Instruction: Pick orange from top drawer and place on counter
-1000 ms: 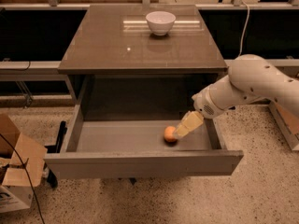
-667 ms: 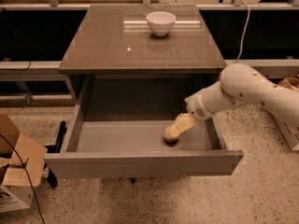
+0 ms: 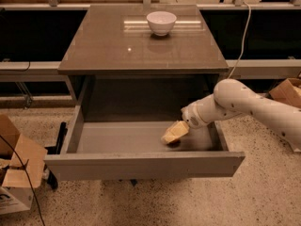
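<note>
The top drawer [image 3: 141, 164] is pulled open below the counter [image 3: 108, 51], showing its smooth grey inside. My gripper [image 3: 173, 133], cream-coloured at the end of the white arm [image 3: 244, 105], reaches down into the right part of the drawer, close to the drawer floor. The orange is hidden; the gripper covers the spot on the drawer floor under it. The counter is glossy, with a small white speck [image 3: 129, 49].
A white bowl [image 3: 161, 22] stands at the back middle of the counter. Cardboard boxes sit on the speckled floor at the left [image 3: 16, 173] and at the right [image 3: 287, 91]. A white cable [image 3: 242, 32] hangs at the right of the cabinet.
My gripper has moved left and down inside the drawer, onto the spot where the orange lay. The orange showed beside the gripper before and is now covered.
</note>
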`<state>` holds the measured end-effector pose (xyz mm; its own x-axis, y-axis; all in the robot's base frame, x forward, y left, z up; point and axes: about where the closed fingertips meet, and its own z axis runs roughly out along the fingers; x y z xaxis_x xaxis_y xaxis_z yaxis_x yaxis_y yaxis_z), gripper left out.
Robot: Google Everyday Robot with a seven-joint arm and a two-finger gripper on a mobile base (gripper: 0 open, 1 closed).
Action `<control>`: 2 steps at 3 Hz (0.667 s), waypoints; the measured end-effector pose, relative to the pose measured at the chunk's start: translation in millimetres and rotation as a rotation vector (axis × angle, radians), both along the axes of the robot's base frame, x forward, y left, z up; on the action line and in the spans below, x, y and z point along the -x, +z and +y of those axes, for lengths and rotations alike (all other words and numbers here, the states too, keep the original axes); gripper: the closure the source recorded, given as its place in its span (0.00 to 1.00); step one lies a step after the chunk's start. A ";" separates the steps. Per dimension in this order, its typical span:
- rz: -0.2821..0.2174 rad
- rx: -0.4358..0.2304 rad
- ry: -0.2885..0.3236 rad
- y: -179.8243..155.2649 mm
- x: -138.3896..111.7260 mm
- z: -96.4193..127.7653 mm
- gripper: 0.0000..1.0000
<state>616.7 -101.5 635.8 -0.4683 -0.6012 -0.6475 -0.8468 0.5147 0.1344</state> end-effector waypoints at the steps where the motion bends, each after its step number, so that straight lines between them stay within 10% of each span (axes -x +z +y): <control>1: 0.021 -0.009 -0.025 -9.7 5.1 -3.2 0.00; 2: 0.024 -0.015 -0.030 -7.8 12.0 -1.9 0.18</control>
